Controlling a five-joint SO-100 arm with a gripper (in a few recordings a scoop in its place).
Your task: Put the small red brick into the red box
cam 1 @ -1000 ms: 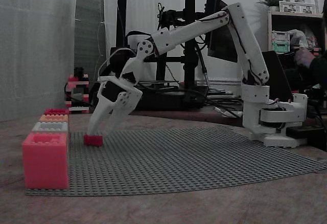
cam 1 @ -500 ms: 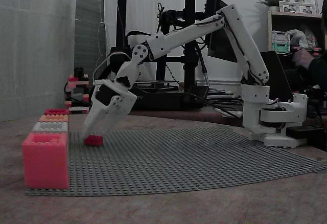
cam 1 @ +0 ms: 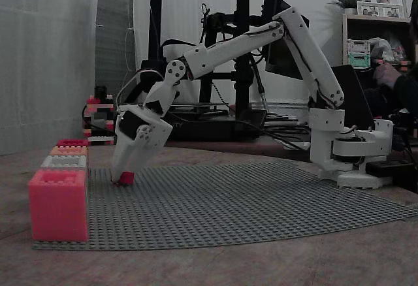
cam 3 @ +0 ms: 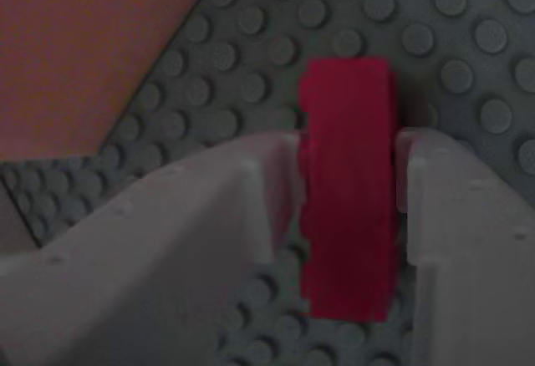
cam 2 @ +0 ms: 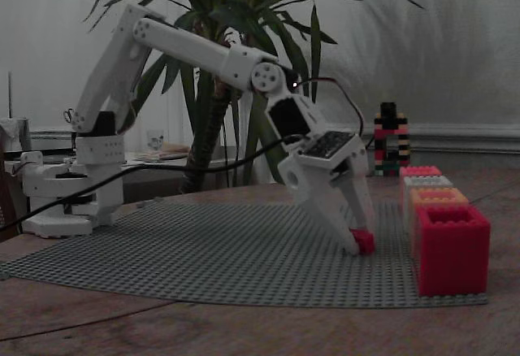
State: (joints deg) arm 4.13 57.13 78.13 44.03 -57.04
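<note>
Grasp step: end effector (cam 3: 347, 216) clamped on brick (cam 3: 347, 186), on baseplate (cam 1: 261, 201). Next: lift, carry to far red box (cam 1: 72, 143).

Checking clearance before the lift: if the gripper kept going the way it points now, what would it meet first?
The gripper points steeply down with the small red brick between its fingers, so it would probably press straight into the grey studded baseplate beneath.

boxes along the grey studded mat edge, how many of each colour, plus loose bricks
pink-red studded plastic box: 1
grey-white studded box: 1
orange studded box: 1
deep crimson studded box: 1
small red plastic brick, between the pincer fingers: 1
total: 5
</note>
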